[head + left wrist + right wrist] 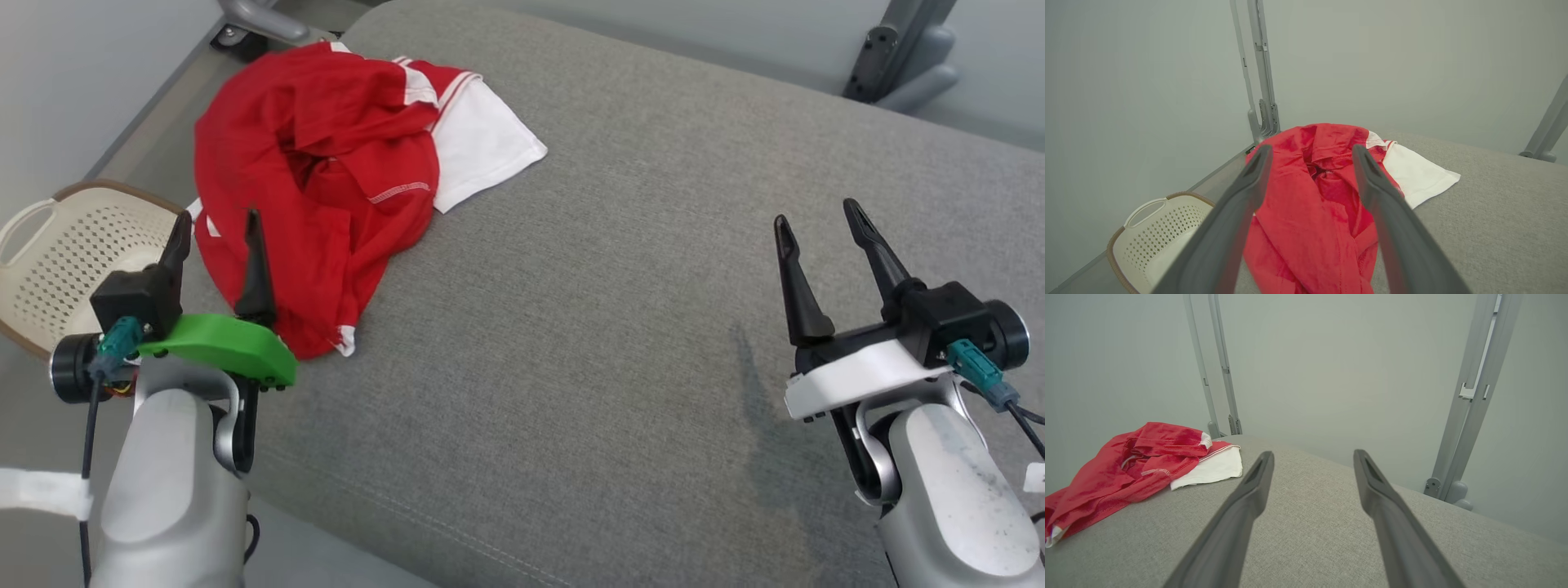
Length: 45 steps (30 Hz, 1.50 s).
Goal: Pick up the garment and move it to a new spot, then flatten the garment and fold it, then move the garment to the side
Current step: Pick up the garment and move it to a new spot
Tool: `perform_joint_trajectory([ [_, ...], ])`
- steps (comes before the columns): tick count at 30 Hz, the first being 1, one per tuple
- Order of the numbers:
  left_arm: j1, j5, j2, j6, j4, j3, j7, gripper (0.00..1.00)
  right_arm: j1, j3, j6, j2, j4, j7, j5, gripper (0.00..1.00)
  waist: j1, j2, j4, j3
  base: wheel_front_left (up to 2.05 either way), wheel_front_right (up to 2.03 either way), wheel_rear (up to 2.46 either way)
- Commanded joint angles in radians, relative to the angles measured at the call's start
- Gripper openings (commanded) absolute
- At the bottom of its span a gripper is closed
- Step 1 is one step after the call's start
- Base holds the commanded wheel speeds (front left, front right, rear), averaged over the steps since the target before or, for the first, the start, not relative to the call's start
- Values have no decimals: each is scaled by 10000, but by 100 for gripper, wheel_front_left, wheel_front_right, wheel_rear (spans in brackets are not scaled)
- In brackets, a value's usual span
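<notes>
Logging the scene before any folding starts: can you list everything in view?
jersey: one, red with white panels, crumpled at the cushion's far left
cushion: one, grey fabric, under the jersey
laundry basket: one, cream with brown rim, beside the cushion's left edge, lower down
metal frame posts: several, grey, beyond the cushion
left pincer: one, dark fingers, green mount, open, pointing at the jersey
right pincer: one, dark fingers, white mount, open, above bare cushion
</notes>
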Motion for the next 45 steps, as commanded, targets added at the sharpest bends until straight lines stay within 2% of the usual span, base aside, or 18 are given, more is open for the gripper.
perform_joint_trajectory([
  [1, -331, 59, 84, 11, 314, -6, -26, 100, -158, 27, -3, -122, -59, 30, -43, 100, 0, -1, -778, 880, 0, 0, 0],
  [10, -2191, -217, 558, 124, 4401, 217, 170, 100, -710, 316, -1, -410, -300, 188, -41, 100, 0, -1, -1648, 2037, 0, 0, 0],
  [15, -2693, -425, 689, 204, 5862, 341, 162, 100, -834, 326, -1, -472, -292, 150, -5, 100, 0, -1, -1766, 2303, 0, 0, 0],
  [16, -2751, -489, 680, 201, 6081, 361, 176, 97, -861, 322, -3, -479, -276, 138, -3, 100, 0, -1, -1767, 2337, 0, 0, 0],
  [17, -2813, -526, 686, 215, 6279, 384, 177, 71, -893, 317, -3, -475, -264, 127, -9, 100, 0, -1, -1764, 2364, 0, 0, 0],
  [19, -2899, -552, 693, 206, 6589, 388, 264, 0, -941, 311, -3, -450, -237, 114, -32, 100, 0, -1, -1752, 2400, 0, 0, 0],
  [20, -2919, -590, 713, 235, 6681, 408, 265, 0, -953, 312, -3, -438, -225, 113, -36, 100, 0, -1, -1741, 2411, 0, 0, 0],
  [21, -2968, -530, 806, 454, 6718, 405, 137, 0, -972, 295, -3, -440, -191, 105, -29, 100, 0, -1, -1701, 2412, 0, 0, 0],
  [25, -3025, -618, 944, 593, 6165, 544, -22, 0, -930, 222, -3, -444, -95, 87, 39, 100, 0, -1, -1604, 2241, 0, 0, 0],
  [33, -2154, -345, 1278, 868, 2987, 1075, -25, 0, -556, -68, -3, -250, 78, -13, 49, 100, 0, -1, -1526, 1504, 0, 0, 0],
  [36, -1893, -191, 1341, 899, 2321, 1104, -24, 0, -482, -156, -3, -176, 96, -56, 7, 100, 0, -1, -1564, 1269, 0, 0, 0],
  [45, -311, 453, 1416, 806, -1031, 1115, -27, 0, 135, -540, -1, 230, 53, -141, -100, 100, 0, -1, -2104, 88, 0, 0, 0],
])
